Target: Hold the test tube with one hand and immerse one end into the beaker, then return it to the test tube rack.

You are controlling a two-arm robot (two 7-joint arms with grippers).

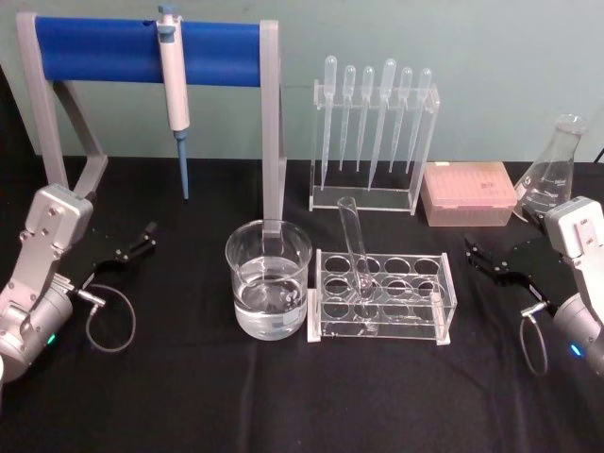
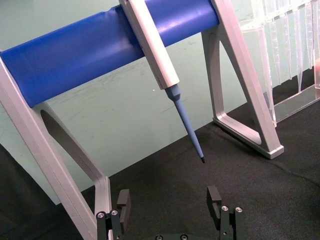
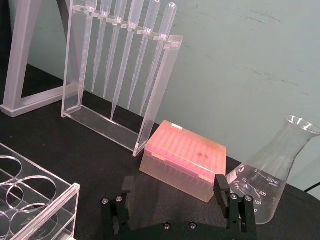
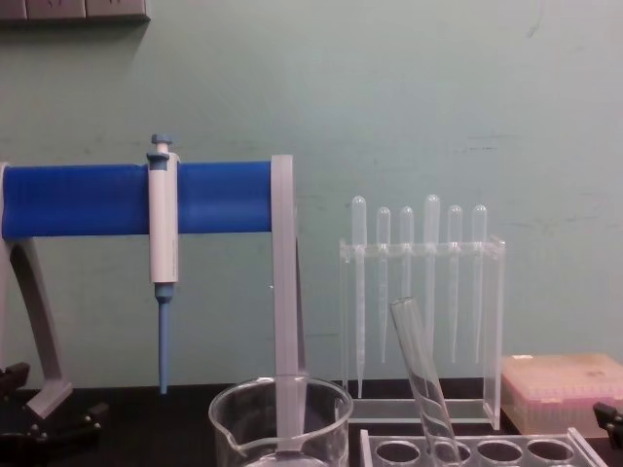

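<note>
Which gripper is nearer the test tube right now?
Right. The right gripper is off the rack's right end, the test tube leaning in that rack; the left gripper lies farther away, past the beaker.

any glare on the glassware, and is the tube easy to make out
Head view: soft highlights ring the beaker at rim and waterline; the test tube, leaning in the rack, shows faint against the black cloth. Chest view: its edges show plainly against the wall. Open, matte: left gripper, right gripper.

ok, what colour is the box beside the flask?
Pink box; right wrist view shows it best.
</note>
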